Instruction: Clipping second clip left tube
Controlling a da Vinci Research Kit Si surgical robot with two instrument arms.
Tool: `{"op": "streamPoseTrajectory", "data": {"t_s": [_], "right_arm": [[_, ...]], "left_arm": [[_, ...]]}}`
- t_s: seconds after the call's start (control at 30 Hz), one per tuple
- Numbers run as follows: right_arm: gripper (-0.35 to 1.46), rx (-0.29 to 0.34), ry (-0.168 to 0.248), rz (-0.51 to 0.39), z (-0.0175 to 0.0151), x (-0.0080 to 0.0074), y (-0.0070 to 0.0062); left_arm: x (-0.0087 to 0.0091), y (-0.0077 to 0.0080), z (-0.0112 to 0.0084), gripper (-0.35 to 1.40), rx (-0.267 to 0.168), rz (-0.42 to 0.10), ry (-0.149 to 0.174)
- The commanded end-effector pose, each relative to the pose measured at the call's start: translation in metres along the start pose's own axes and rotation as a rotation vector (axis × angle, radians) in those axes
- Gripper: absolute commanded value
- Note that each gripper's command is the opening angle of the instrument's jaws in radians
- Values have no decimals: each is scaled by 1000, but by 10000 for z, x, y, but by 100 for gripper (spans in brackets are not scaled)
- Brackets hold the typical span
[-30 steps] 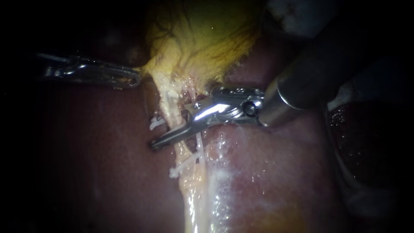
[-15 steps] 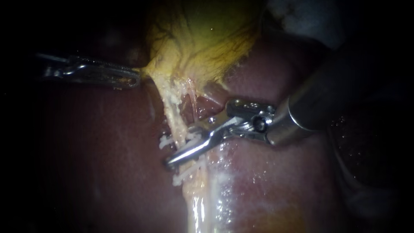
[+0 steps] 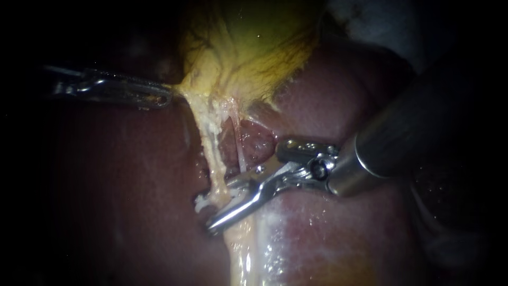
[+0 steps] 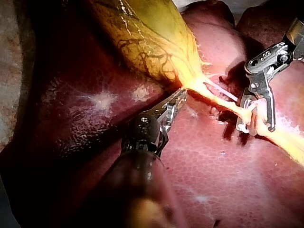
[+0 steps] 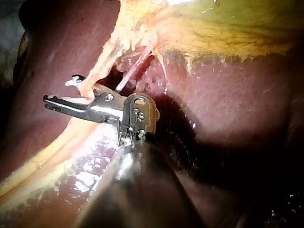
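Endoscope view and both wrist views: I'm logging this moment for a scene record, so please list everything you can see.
liver: one, dark red, under everything.
gallbladder: one, yellow-green, on the liver, narrowing toward the tubes.
left tube: one, pale yellow, thick, running from the gallbladder's narrow end.
right tube: one, pinkish, thin, beside the left tube.
clip: one clearly visible, white, on the left tube.
left instrument: one, silver, holding the gallbladder's narrow end.
right instrument: one, silver, tip straddling the left tube beside the clip.
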Motion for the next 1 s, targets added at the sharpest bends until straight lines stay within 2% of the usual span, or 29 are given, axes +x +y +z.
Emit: {"op": "streamPoseTrajectory", "data": {"t_s": [0.03,0.17,0.27,0.37,0.4,0.53,0.63,0.77,1.0], "right_arm": [[53,-1,-1,-1,1,-1,1],[48,-2,-3,15,3,-3,3],[38,-3,-5,45,2,-2,4],[18,-4,-5,57,2,1,6],[6,-4,-5,63,2,2,7],[-15,-11,2,70,2,3,8],[-35,-44,36,71,3,5,10],[-35,-56,52,71,2,5,15],[-35,-61,44,67,1,-1,19]], "left_arm": [[0,0,0,-35,0,0,0],[0,0,0,-35,0,0,0],[0,0,0,-35,0,0,0],[0,0,0,-35,0,0,0],[0,0,0,-35,0,0,0],[0,0,0,-35,0,0,0],[0,0,0,-35,0,0,0],[0,0,0,-35,0,0,0],[0,0,0,-35,0,0,0]]}}
